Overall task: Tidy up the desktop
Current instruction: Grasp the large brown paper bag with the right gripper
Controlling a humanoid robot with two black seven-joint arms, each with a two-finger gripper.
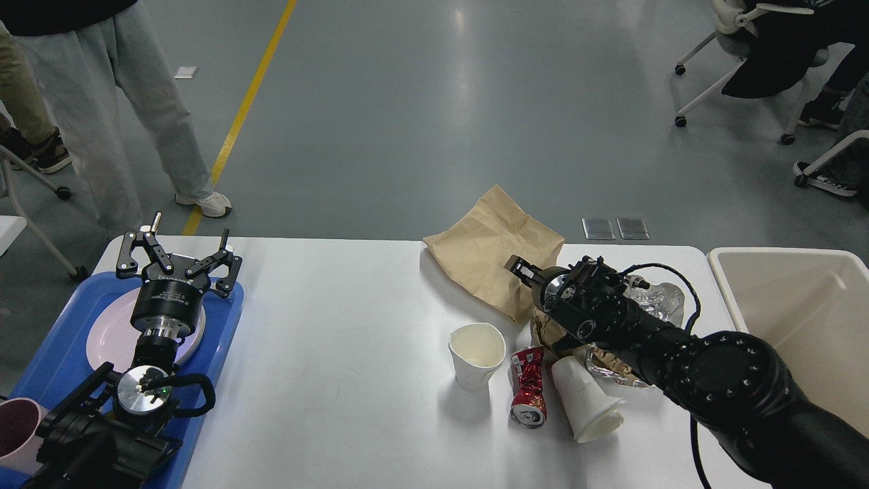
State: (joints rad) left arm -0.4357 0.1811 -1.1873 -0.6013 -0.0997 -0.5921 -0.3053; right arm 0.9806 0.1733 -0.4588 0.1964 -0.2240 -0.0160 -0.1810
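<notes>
The white desktop (339,299) holds litter on its right half. A crumpled brown paper bag (485,248) lies at the far edge. An upright paper cup (476,354), a crushed red can (529,394) and a tipped paper cup (585,399) sit in front of it. Crumpled foil (655,302) and brown paper (550,333) lie under my right arm. My right gripper (521,267) rests its tip on the bag's near right part; its fingers cannot be told apart. My left gripper (189,238) is open and empty above the blue tray.
A blue tray (227,326) with a pink plate (112,333) sits at the table's left end, a pink cup (17,428) at its near corner. A beige bin (787,299) stands off the right end. A person (136,109) stands beyond the far left corner; office chairs (747,61) stand at the far right.
</notes>
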